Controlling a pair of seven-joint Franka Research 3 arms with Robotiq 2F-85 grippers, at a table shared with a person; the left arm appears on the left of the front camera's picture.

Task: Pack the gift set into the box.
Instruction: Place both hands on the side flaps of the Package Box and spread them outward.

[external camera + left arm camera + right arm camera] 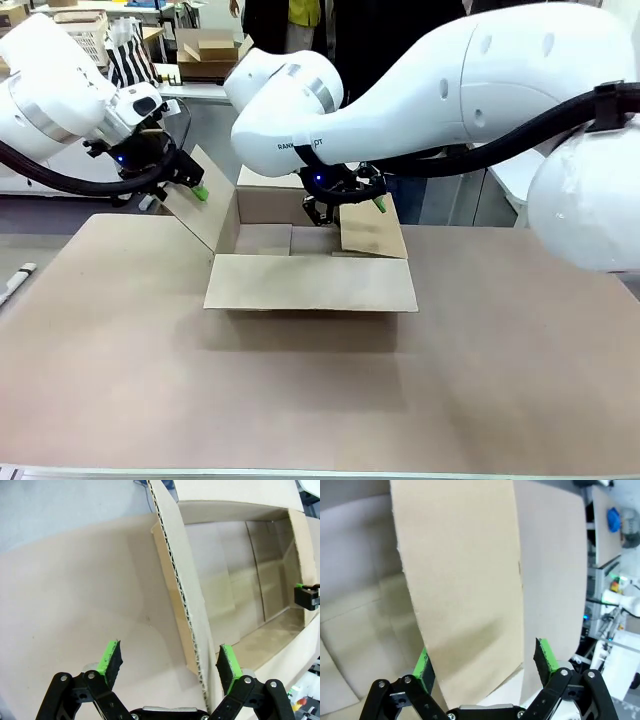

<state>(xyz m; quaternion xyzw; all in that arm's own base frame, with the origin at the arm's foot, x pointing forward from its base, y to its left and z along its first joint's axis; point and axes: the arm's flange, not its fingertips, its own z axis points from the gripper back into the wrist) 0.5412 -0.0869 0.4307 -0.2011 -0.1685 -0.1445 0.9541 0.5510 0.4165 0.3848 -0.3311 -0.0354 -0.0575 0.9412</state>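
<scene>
front view: the box (pixel 310 283) is set at the middle of the counter (pixel 300 400), toward its far edge, with its mouth upward and its long axis along the counter from left to right. its near flap (pixel 300 270) is folded out flat toward the counter's near edge.

the left flap (pixel 205 210) is raised at a slant, and the left arm's fingers (pixel 200 192) are placed at its upper edge. in the left wrist view these fingers (pixel 110 656) are seen released and spread wide, with the corrugated edge of the left flap (pixel 185 580) running up between them, closer to one pad than to the other and pinched by neither.

the right flap (pixel 370 232) is met in the same way by the right arm's fingers (pixel 380 204). in the right wrist view the fingers (pixel 545 656) are spread and unclenched, and the right flap (pixel 465 580) is straddled by them, not squeezed.

the floor of the box (pixel 235 580) is seen as bare cardboard, so the gift set is judged not yet packed. each flap is nearest to the arm on its own side. the coming move is judged to turn on each flap's plane lying between its pair of pads, so that closing would catch the flap and hold the mouth wide.
</scene>
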